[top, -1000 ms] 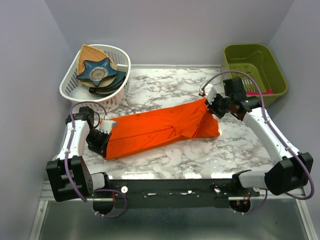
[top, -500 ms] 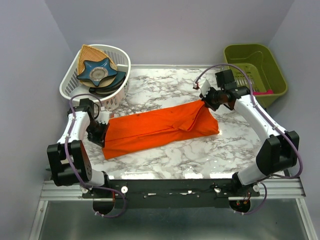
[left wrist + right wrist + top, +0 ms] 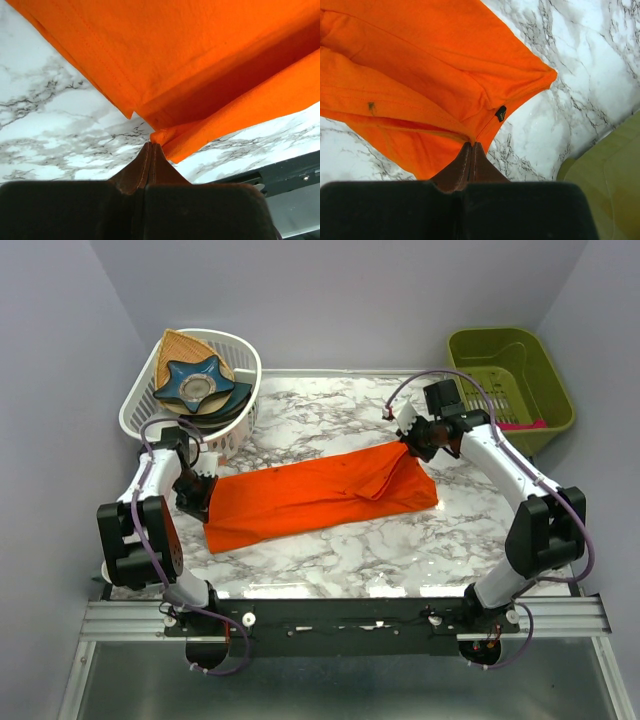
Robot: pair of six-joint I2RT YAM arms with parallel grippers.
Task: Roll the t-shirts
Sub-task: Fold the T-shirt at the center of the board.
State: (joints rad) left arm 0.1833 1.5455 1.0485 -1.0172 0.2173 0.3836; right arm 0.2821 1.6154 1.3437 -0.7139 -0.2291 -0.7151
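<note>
From above, the t-shirt is seen folded into a long strip stretched left to right across the table. Its ends are pinched by the left gripper and the right gripper.

A star-shaped dish is held in the white basket, and a pink item in the green bin.

In the left wrist view, an orange corner is clamped between shut jaws. In the right wrist view, a hem is clamped likewise.

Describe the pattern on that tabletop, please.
The table is white marble-patterned with dark grey veins, clearest in the wrist views.
</note>
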